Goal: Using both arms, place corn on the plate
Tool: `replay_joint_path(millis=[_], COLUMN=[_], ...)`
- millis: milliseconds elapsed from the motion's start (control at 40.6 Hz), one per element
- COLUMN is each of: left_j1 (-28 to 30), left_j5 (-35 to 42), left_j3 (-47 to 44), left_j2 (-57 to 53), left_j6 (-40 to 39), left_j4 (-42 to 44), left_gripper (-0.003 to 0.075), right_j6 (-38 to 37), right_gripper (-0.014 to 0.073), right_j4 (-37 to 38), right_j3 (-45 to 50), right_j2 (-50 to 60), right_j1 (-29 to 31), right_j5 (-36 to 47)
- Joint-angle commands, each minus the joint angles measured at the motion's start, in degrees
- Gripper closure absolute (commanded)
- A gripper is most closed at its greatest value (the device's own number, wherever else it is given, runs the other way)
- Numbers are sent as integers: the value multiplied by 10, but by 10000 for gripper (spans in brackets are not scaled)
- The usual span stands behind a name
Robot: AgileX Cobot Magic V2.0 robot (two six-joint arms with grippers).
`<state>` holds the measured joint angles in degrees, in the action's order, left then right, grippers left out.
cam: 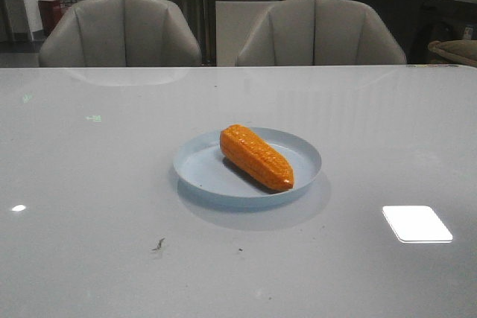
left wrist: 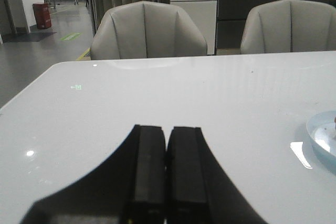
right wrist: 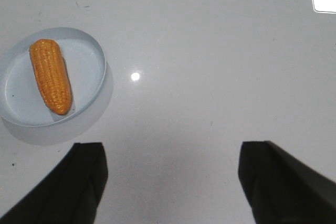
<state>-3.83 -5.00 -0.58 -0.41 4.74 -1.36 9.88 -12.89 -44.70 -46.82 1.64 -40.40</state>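
Note:
The orange-yellow corn [cam: 256,157] lies inside the pale blue plate [cam: 201,167] at the middle of the table, tapered end toward the front right. It also shows in the right wrist view [right wrist: 50,75] on the plate [right wrist: 89,61]. My right gripper [right wrist: 173,153] is open and empty above bare table, apart from the plate. My left gripper [left wrist: 167,132] is shut and empty, well above the table; only the plate's edge [left wrist: 317,137] shows in its view. Neither arm shows in the front view.
Two grey chairs [cam: 119,31] [cam: 320,31] stand behind the table's far edge. A bright light reflection [cam: 417,223] lies on the glossy table at the front right. A small dark speck [cam: 158,244] lies near the front.

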Motion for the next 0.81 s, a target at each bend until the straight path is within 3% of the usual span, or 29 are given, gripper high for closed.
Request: replay_joint_path(millis=[0,148,787], left_j1=[2,2,2], left_j5=[68,15,14], left_j3=[-21,-21,-21], left_j2=[-13,-13,-13], left_j6=[-2,-2,-2], left_j4=[0,0,0], left_gripper=[627,627,627], right_j6=[5,5,5], right_gripper=[-27,-27,-27], right_j4=[-7,-7,-8], right_j3=[-15,-15,-11], right_j2=[3,3,3], right_j1=[4,4,1], right_j5=[41,41,44])
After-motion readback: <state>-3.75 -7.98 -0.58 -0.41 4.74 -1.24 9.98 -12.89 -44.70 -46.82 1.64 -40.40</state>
